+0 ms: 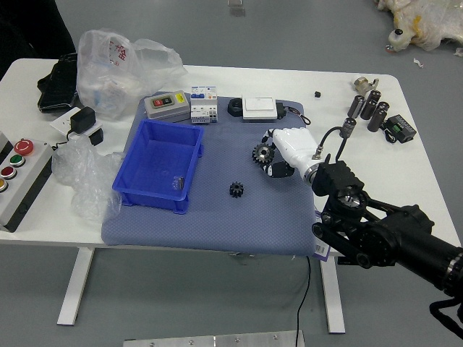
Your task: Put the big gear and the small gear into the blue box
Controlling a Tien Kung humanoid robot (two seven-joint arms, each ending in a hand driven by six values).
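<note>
Head view: right hand, yours, pinching the big gear over the mat, apart from the blue box. Small gear, one, on the mat between box and hand. Boxed: neither; you have both left to place. Lettering: red characters on the plastic bag, too small for you to read surely.

1 head view, high up, facing forward and down, table nearly whole
</note>
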